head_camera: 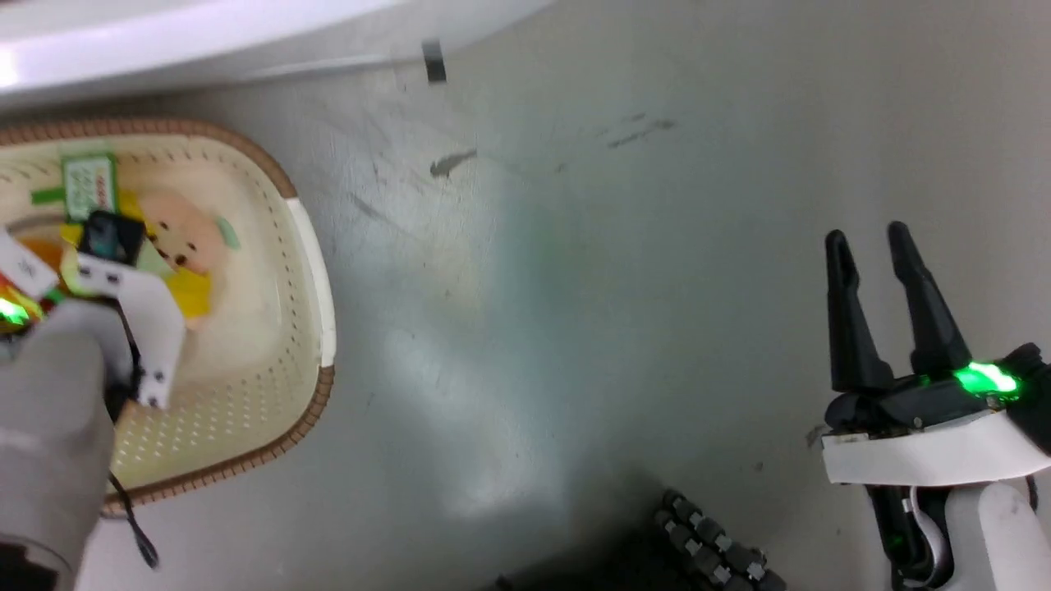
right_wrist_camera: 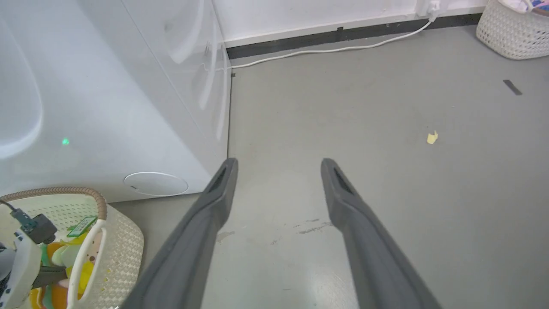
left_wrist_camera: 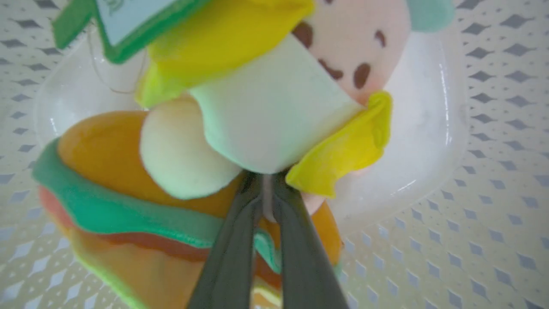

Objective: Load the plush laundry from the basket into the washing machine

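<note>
Plush laundry (head_camera: 185,242) — location: inside the basket (head_camera: 316,271), toward its far end. The basket sits on the floor (head_camera: 575,287) just in front of the washing machine (head_camera: 164,33). The green tag (head_camera: 89,185) lies beside the toy's head.

Handling (judged): light, soft and squashy all over, with nothing to break and a fabric that is not slippery. It will likely sag and swing from a small pinch. A bite on a stuffed part, the white body or the orange bun, should hold better than the loose yellow cloth or the tag.

Left gripper (left_wrist_camera: 266,184): fingers pressed nearly together, tips tucked in where the white body meets the yellow cloth, with a thin sliver of pale fabric between them. This reads as a narrow pinch on the toy. Whether the toy is clear of the basket bottom cannot be told.

Left arm pose: the forearm enters from the lower left of the head view, wrist over the basket, fingers pointing down into it.

Right gripper (head_camera: 868,238): fingers spread with nothing between them, over bare floor and well apart from the basket.

Risk (judged): the narrow pinch could slip on the lift over the brown rim.
</note>
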Tool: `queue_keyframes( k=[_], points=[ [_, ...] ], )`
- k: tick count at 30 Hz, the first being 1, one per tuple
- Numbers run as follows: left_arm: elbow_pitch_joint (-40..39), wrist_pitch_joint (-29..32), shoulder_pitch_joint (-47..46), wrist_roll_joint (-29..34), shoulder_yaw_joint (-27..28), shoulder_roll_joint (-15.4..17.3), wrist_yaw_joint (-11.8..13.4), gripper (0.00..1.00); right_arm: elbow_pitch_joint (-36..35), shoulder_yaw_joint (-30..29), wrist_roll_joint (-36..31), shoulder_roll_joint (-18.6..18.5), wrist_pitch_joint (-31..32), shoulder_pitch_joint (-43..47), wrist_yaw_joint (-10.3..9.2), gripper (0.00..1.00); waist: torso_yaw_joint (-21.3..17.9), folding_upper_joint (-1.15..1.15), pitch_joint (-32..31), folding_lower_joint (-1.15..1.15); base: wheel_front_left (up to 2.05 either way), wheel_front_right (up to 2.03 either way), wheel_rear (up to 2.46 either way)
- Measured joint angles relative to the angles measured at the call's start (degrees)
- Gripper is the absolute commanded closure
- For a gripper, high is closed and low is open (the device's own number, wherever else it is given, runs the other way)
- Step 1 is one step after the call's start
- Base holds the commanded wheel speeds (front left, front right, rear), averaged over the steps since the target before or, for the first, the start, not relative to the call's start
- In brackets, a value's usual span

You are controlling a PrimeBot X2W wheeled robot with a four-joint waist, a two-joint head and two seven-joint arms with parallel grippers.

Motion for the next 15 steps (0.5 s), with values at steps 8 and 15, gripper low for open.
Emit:
queue_keyframes(
  k=[8, 15],
  points=[
    [1.18, -9.07, 10.01, -3.72, 1.19, -6.48, -0.14, 1.0, 1.79, -3.37, -5.24, -0.01, -0.01, 1.98, 0.0, 0.0, 2.34, 0.0, -10.87, 0.0, 0.0, 0.0, 0.0],
    [0.05, -20.01, 16.88, -6.75, 2.16, -11.52, -0.73, 1.0, 2.76, -4.47, -9.1, -0.01, -0.01, 6.16, 0.0, 0.0, 7.22, 0.0, -22.9, -0.01, 0.0, 0.0, 0.0]
  ],
)
